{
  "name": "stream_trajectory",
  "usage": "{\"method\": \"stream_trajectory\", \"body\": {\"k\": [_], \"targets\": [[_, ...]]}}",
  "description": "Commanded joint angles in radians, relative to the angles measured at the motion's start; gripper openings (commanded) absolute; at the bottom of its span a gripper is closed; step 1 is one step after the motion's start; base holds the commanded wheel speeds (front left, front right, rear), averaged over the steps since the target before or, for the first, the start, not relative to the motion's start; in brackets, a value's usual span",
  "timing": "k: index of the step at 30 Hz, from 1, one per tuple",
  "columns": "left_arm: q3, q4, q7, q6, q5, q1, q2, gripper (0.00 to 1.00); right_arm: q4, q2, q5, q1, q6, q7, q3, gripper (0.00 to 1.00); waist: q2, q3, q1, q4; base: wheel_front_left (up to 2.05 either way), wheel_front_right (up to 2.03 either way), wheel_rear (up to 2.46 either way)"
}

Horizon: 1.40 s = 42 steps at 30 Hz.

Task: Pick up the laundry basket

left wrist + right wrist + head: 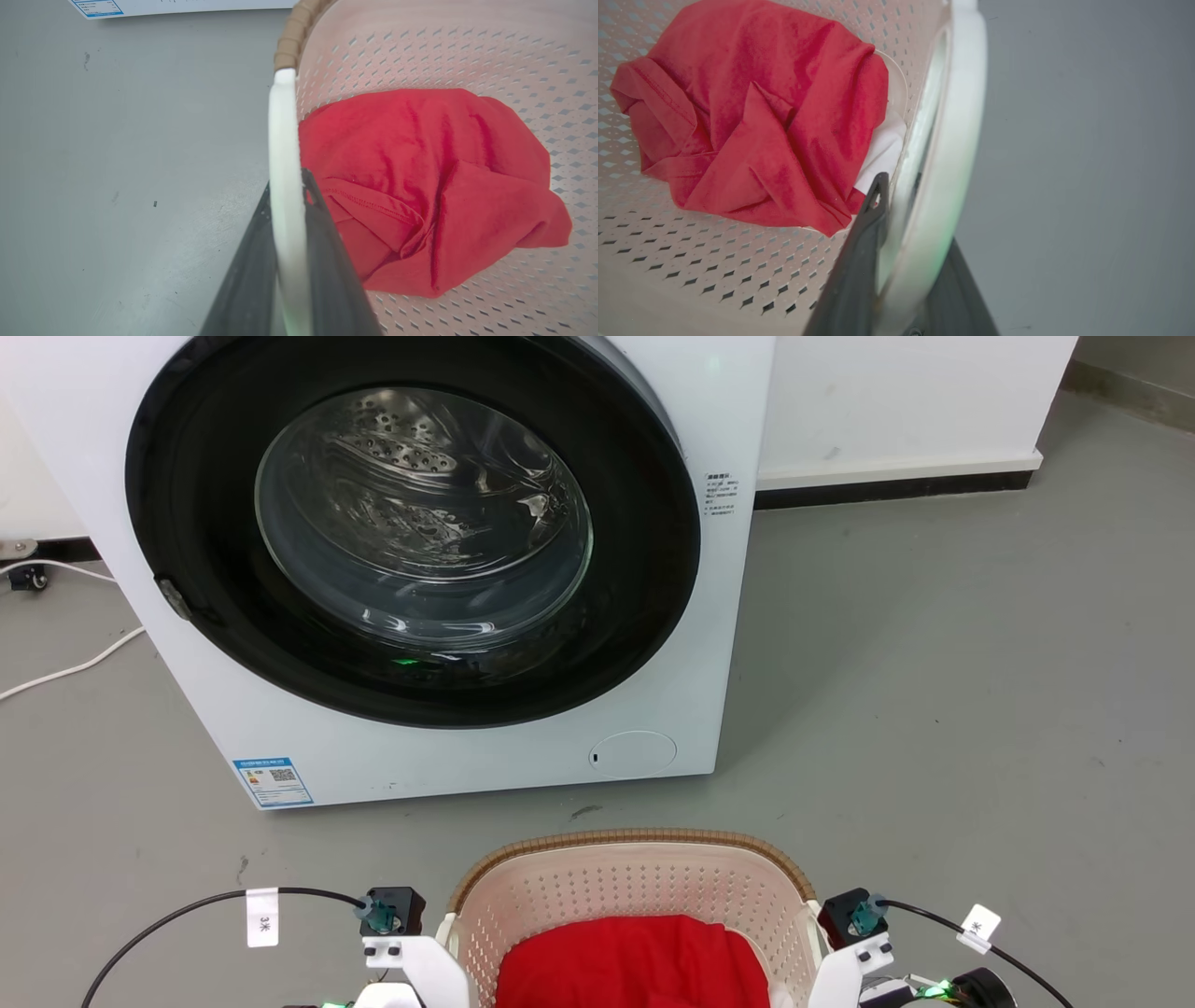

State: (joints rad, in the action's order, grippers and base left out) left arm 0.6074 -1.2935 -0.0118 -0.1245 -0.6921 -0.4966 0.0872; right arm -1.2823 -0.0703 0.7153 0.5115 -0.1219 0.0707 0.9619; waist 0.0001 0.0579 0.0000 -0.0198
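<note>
The laundry basket (635, 841), cream-pink and perforated with a brown woven rim, is at the bottom middle of the head view, and a red garment (635, 961) lies in it. My left gripper (286, 183) is shut on the basket's white left handle (282, 130), one dark finger on each side. My right gripper (915, 210) is shut on the white right handle (966, 112) in the same way. The laundry basket's wall (420, 51) and floor (691, 261) show in both wrist views. Whether the basket rests on the floor, I cannot tell.
A white washing machine (691, 616) with its round glass door (420, 523) shut stands just beyond the basket. A white cable (75, 665) lies on the grey floor at the left. A white wall with a dark baseboard (896, 485) runs at the back right. Something white (882, 149) lies under the red garment (752, 107).
</note>
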Motion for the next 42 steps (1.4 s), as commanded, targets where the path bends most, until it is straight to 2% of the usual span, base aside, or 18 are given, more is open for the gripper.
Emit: {"method": "stream_trajectory", "body": {"k": [1, 42], "targets": [[0.006, 0.013, -0.014, -0.010, -0.006, -0.012, -0.012, 0.00, 0.008, 0.017, 0.002, 0.005, -0.016, -0.003, 0.017, 0.00, -0.0001, 0.000, 0.0000, 0.001, 0.00, 0.00, 0.00], [0.059, 0.011, -0.022, -0.010, -0.064, -0.001, -0.002, 0.00, 0.001, 0.013, 0.093, 0.008, -0.016, -0.015, 0.105, 0.00, -0.0001, 0.004, 0.0000, 0.000, 0.00, 0.00, 0.00]]}}
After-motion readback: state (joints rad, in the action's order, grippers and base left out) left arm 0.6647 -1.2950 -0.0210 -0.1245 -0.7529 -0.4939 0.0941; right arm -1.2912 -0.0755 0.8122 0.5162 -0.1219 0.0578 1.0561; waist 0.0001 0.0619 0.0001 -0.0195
